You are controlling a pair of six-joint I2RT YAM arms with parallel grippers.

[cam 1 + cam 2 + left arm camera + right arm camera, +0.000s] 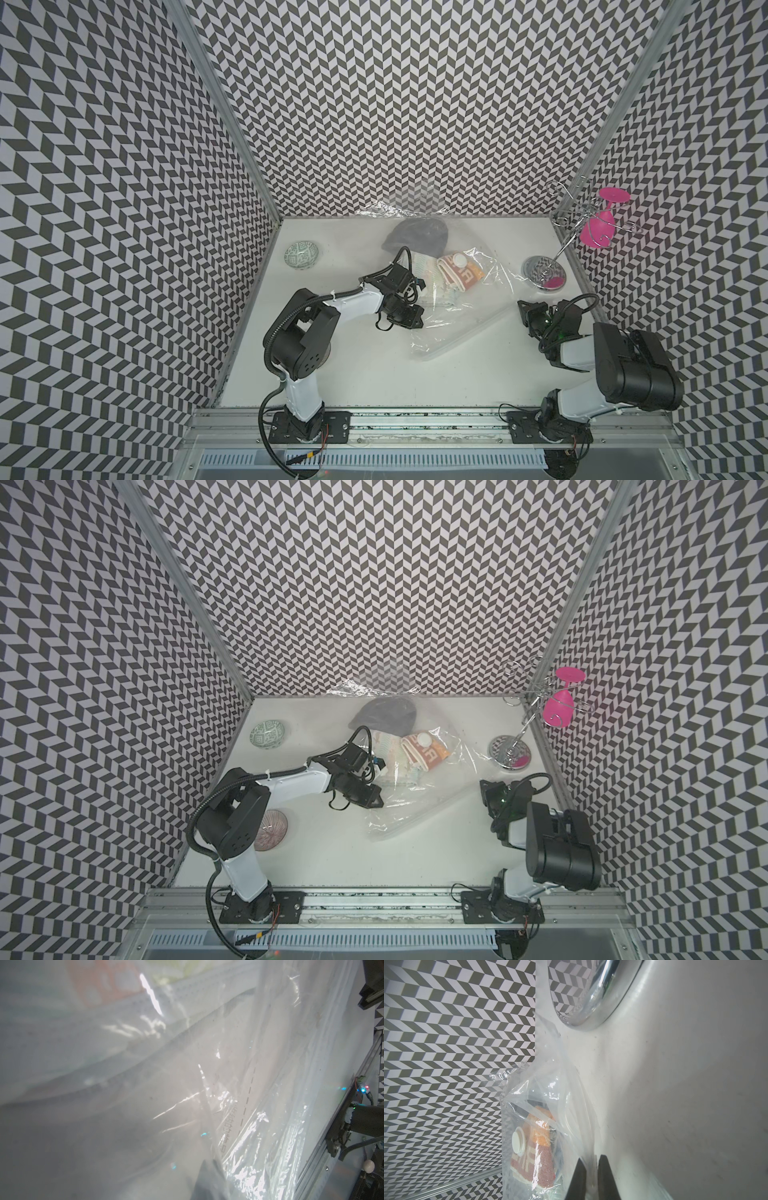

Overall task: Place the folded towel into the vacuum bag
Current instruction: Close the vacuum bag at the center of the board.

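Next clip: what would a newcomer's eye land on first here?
The bright pink glass hanging upside down on the chrome rack at the far right corner. Then the crinkly vacuum bag mid-table, with an orange towel already inside, under its white valve cap.

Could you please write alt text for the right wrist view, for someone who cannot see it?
A clear bag lies on the white table, holding an orange towel behind its white valve cap. In the foreground the right pincer pinches the bag's film; a chrome base and chevron wall lie beyond.
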